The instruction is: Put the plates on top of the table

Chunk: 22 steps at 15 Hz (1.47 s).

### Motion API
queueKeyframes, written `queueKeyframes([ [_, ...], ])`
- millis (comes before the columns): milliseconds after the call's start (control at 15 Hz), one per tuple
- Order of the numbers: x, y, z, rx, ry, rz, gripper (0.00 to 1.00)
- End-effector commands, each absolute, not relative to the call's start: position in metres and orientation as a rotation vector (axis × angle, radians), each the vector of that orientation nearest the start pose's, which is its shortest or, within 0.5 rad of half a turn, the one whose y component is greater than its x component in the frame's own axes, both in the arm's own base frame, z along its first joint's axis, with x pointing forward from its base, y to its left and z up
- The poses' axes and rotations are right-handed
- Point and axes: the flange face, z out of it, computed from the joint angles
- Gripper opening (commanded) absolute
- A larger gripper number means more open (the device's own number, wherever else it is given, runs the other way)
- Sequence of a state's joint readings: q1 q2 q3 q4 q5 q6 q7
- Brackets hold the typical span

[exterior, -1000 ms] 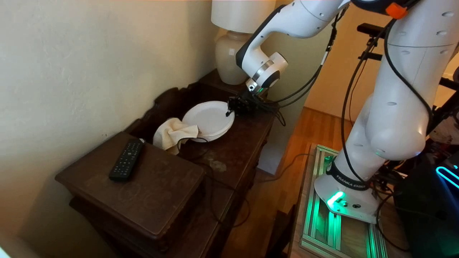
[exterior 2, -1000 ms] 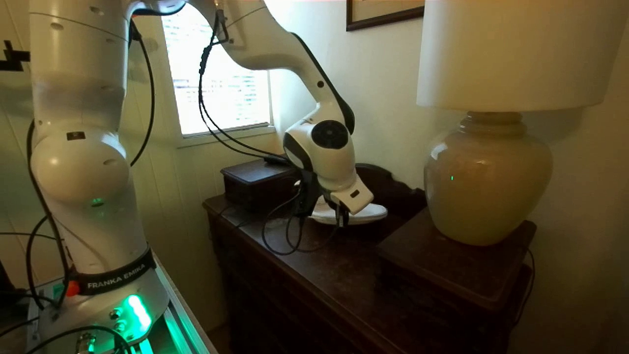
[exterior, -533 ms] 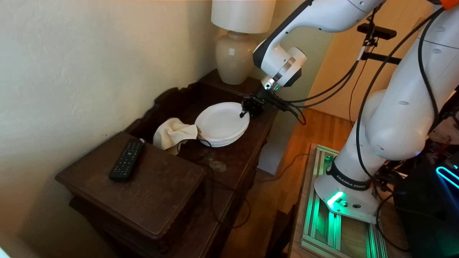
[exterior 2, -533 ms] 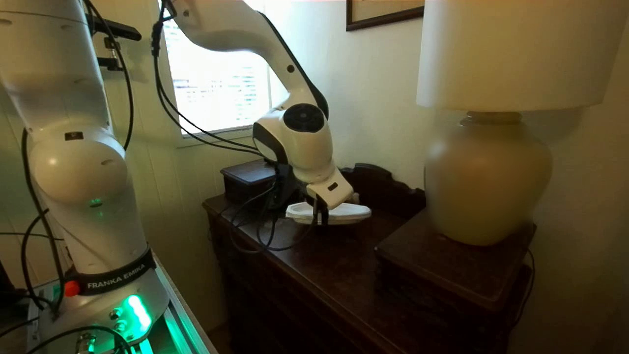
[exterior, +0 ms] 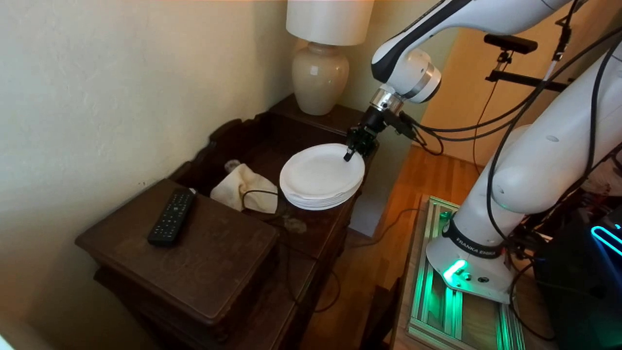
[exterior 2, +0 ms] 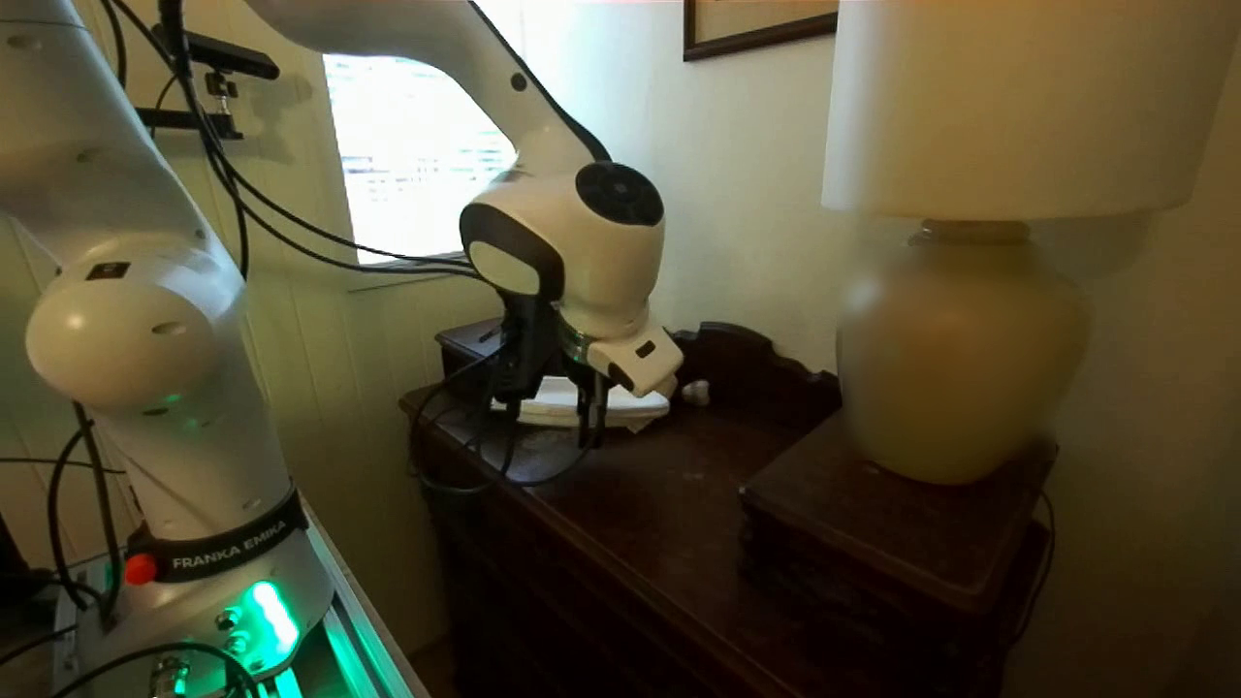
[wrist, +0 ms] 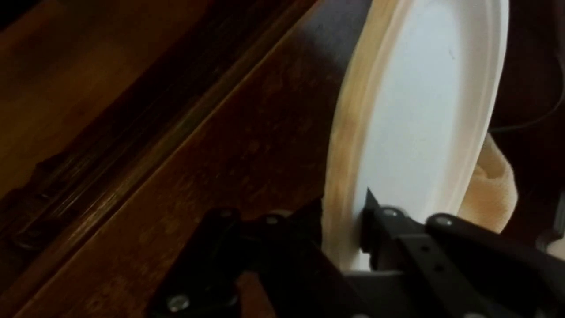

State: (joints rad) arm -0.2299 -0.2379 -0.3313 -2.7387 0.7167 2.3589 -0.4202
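Note:
A stack of white plates point(exterior: 323, 170) is at the front part of the dark wooden dresser top point(exterior: 301, 248). My gripper point(exterior: 351, 154) is shut on the stack's rim on the lamp side, one finger on the top face and one underneath. In the wrist view the plates point(wrist: 419, 110) run up from between the fingertips point(wrist: 343, 225). In an exterior view the plates point(exterior 2: 553, 402) are partly hidden behind the gripper point(exterior 2: 591, 427) and look slightly raised off the dresser top point(exterior 2: 669, 514). I cannot tell whether their far edge touches anything.
A cream cloth point(exterior: 248, 189) lies beside the plates, with a small pale object point(exterior: 233, 166) behind it. A raised box section point(exterior: 189, 262) holds a black remote point(exterior: 172, 216). A lamp point(exterior: 319, 78) stands at the opposite end. A thin cable point(exterior: 289, 272) crosses the dresser.
My gripper has carried the plates away from the wall, toward the dresser's front edge. The cloth has shifted, and the small pale object behind it now shows.

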Motion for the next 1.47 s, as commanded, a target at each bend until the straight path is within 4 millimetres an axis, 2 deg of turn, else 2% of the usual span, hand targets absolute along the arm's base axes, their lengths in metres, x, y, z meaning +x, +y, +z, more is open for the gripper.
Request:
queueKeyframes([
  [0, 0.288, -0.178, 0.318, -2.408, 0.697, -0.077, 0.05],
  [67, 0.293, -0.189, 0.334, -2.386, 0.659, -0.096, 0.05],
  [267, 0.283, -0.174, 0.357, -2.272, 0.606, -0.174, 0.04],
  [400, 0.294, -0.170, 0.379, -2.214, 0.573, -0.238, 0.03],
  [533, 0.307, -0.152, 0.396, -2.155, 0.542, -0.330, 0.03],
  [733, 0.333, -0.119, 0.407, -2.101, 0.493, -0.376, 0.03],
  [1000, 0.373, -0.060, 0.398, -2.114, 0.388, -0.317, 0.04],
  [1200, 0.397, -0.023, 0.376, -2.164, 0.331, -0.246, 0.04],
  [1267, 0.375, -0.036, 0.388, -2.159, 0.354, -0.265, 0.04],
  [1333, 0.379, -0.028, 0.382, -2.174, 0.344, -0.240, 0.12],
  [1400, 0.380, -0.027, 0.378, -2.179, 0.347, -0.228, 0.12],
])
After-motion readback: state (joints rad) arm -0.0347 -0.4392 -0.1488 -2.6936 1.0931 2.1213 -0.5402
